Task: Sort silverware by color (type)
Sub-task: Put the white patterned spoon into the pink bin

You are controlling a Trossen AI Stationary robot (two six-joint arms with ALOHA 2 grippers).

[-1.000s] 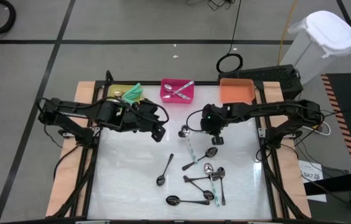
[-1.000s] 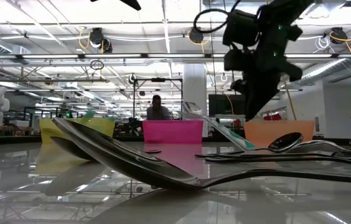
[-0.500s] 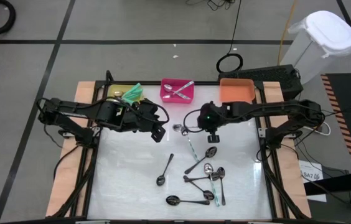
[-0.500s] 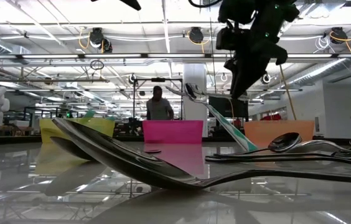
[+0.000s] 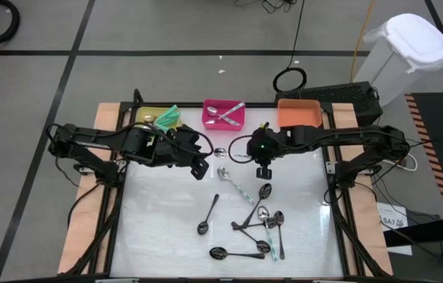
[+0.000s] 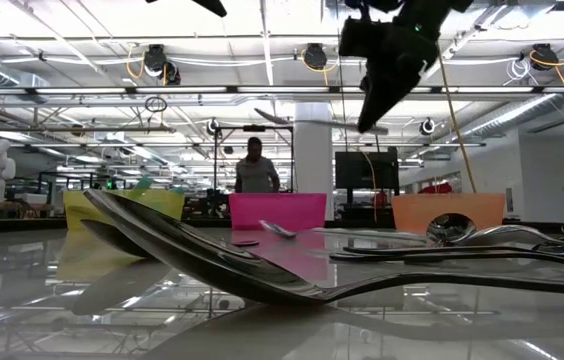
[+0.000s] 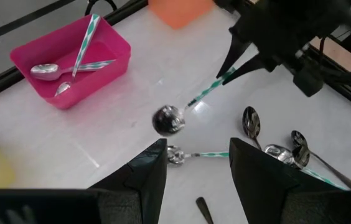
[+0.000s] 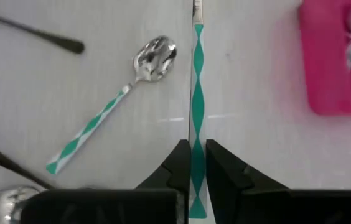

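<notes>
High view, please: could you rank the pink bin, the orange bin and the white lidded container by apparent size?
1. White lidded container, clearly largest.
2. Orange bin and pink bin look alike; unranked.

No legible text, labels, brands, numbers or signs in any view, except a partly legible white label at the right in the high view, something like "SA7". Bins, spoons, arms and bench carry no readable marking; room background too indistinct to read.
</notes>
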